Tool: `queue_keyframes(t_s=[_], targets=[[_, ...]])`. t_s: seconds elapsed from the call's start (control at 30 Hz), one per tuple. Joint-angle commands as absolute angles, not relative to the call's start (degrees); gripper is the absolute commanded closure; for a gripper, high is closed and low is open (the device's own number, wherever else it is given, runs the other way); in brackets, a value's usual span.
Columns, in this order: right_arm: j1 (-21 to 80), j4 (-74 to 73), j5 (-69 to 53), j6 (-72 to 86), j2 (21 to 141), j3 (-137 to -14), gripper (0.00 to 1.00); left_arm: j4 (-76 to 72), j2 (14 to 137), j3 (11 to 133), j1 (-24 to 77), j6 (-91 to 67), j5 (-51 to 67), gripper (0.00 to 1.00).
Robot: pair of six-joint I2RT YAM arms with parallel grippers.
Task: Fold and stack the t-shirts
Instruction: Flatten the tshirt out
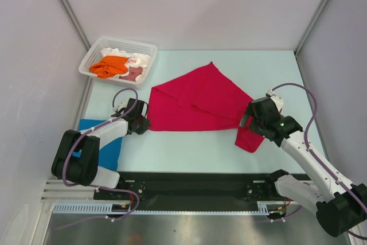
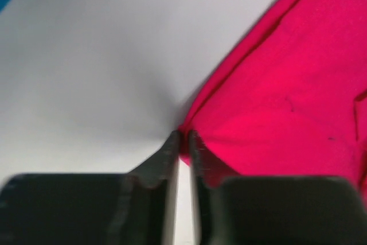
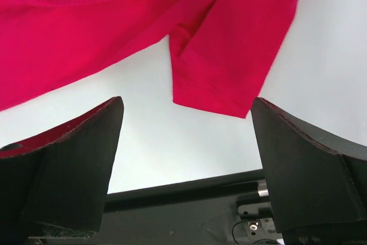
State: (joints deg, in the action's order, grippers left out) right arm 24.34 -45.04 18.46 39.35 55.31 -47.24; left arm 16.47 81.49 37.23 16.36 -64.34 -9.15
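Nearest, at 8 o'clock on the worktop (image 1: 189,148), the blue t-shirt (image 1: 103,144) is lying flat, probably as the base of the stack. At centre the crimson t-shirt (image 1: 195,101) is lying spread and partly doubled over. The left hand (image 2: 184,137), narrowed to a slit, is pinching the shirt's 8 o'clock corner, seemingly to carry that edge across for a fold. The right hand (image 1: 252,120), fingers wide and holding nothing, is hovering over the sleeve (image 1: 250,139) trailing at 4 o'clock, likely lining up a matching grasp. Farthest, at 10 o'clock, the basket (image 1: 87,64) is keeping the orange t-shirt (image 1: 112,66) and pink and white ones waiting unfolded.
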Motion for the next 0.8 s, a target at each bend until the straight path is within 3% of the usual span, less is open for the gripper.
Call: queue_keyframes(t_s=[0.0, 0.07, 0.23, 0.37, 0.57, 0.77], targets=[[24.70, -48.34, 23.11, 45.25, 55.81, -48.34, 0.03, 16.79, 79.47, 35.08, 16.08, -63.20, -12.57, 0.89], [24.61, -49.57, 23.82, 49.54, 56.94, -48.16, 0.03, 16.44, 77.44, 34.54, 16.08, -61.88, -12.66, 1.00], [24.78, -50.98, 26.98, 58.96, 59.59, -47.11, 0.12, 15.21, 69.71, 32.70, 17.23, -56.78, -13.27, 1.00], [25.93, -49.05, 28.48, 64.77, 62.48, -45.79, 0.28, 10.74, 65.31, 29.71, 17.49, -53.53, -10.38, 0.97], [29.61, -47.11, 29.62, 68.64, 70.83, -45.79, 0.32, 2.64, 63.54, 24.96, 17.40, -52.47, -5.46, 0.91], [32.69, -44.83, 31.55, 71.02, 77.86, -45.70, 0.49, 0.18, 66.44, 24.79, 17.49, -52.56, -2.90, 0.97]])
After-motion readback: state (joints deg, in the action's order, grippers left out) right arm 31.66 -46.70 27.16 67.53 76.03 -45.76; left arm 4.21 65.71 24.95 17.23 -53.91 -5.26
